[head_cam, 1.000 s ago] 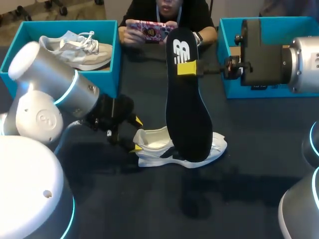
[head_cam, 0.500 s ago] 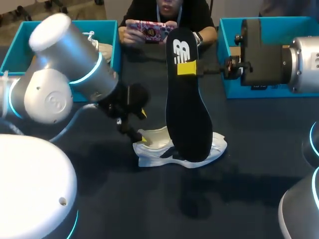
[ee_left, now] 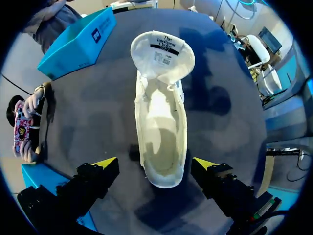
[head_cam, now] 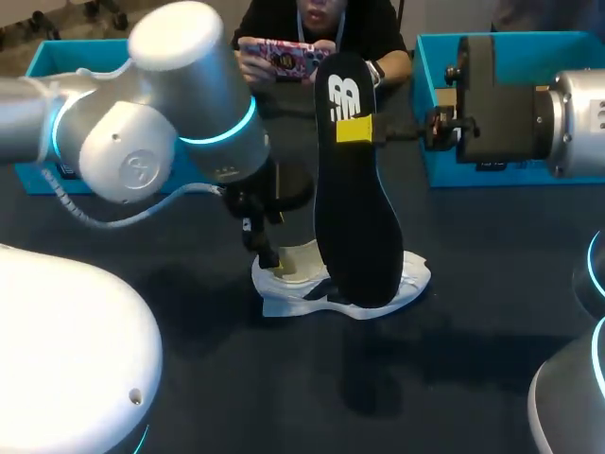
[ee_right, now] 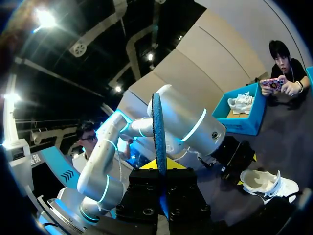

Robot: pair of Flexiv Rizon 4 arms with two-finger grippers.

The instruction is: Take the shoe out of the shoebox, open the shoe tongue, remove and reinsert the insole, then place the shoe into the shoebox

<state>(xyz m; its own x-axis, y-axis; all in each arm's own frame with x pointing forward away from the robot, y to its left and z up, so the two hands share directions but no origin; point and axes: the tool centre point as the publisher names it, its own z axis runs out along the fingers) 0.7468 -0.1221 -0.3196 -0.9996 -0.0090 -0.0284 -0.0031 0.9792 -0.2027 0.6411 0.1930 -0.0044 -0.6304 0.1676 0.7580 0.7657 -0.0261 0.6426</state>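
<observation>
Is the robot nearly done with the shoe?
About halfway. Done: the shoe is out on the table, its tongue folded open, and the insole is out. In hand: the right gripper holds the insole upright, while the open left gripper hovers over the heel. Left: putting the insole back in, then the shoe into the blue shoebox.

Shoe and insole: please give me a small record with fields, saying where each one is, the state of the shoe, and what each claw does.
shoe: white, standing on its sole on the dark table
tongue: folded open toward the toe, its label showing
insole: black, out of the shoe, held upright
right claw: shut on the insole
left claw: open, one finger on each side of the heel, not touching it
step left: insole not yet back in the shoe
</observation>
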